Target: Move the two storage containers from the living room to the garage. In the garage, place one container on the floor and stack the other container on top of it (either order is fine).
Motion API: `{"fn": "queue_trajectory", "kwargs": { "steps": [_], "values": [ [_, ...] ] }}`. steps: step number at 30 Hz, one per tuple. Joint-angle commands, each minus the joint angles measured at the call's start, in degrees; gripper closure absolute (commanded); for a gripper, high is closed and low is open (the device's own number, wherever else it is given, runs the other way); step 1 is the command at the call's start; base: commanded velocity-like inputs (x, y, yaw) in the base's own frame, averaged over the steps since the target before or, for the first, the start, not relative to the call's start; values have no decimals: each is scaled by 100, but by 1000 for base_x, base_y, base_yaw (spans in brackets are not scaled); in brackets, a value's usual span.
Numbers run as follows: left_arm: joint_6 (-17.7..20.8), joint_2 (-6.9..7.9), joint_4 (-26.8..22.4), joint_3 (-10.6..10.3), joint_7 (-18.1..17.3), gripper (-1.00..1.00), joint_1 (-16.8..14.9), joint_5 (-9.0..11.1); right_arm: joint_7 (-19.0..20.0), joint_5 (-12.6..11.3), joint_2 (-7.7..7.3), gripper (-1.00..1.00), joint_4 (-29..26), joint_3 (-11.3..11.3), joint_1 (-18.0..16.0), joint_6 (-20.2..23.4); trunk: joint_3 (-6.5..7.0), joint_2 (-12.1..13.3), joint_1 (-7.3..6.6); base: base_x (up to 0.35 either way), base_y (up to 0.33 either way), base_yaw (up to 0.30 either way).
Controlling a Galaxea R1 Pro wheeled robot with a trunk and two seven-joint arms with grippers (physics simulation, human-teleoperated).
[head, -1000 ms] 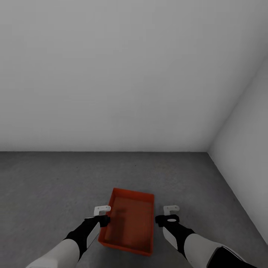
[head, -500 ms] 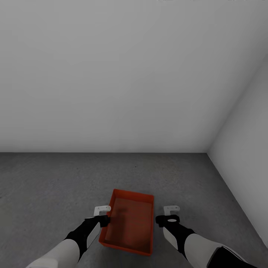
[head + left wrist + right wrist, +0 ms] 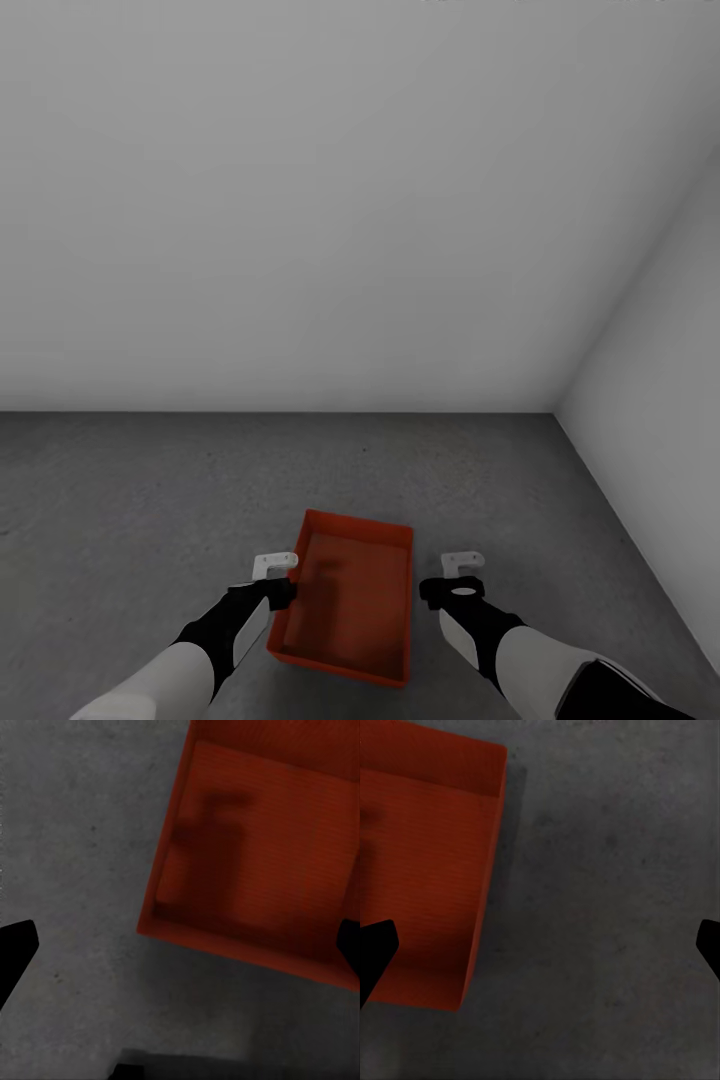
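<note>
1 storage container (image 3: 345, 600), 2 hands, 2 walls

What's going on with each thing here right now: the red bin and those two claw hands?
storage container: upright on the dark grey floor, open-topped, empty, held by nothing.
left gripper: open, above the floor beside the container's left wall, holding nothing.
right gripper: open, above the floor off the container's right side, holding nothing.

container (image 3: 247, 870) far side cut off by frame edge, left end effector (image 3: 180, 945) fingertips cropped at edges
</note>
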Motion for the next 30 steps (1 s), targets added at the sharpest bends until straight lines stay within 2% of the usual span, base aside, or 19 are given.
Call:
{"fn": "queue_trajectory", "kwargs": {
  "steps": [1,30],
  "values": [
    [29,0,-12,-11,30,-100,0,60,-30,-39,1,-100,-7,50,-3,18,14,39,-23,0,0,0],
    [29,-8,-5,-10,39,-100,0,68,-33,-48,-1,-100,-7,45,4,18,535,1202,-659,0,0,0]
  ]
}}
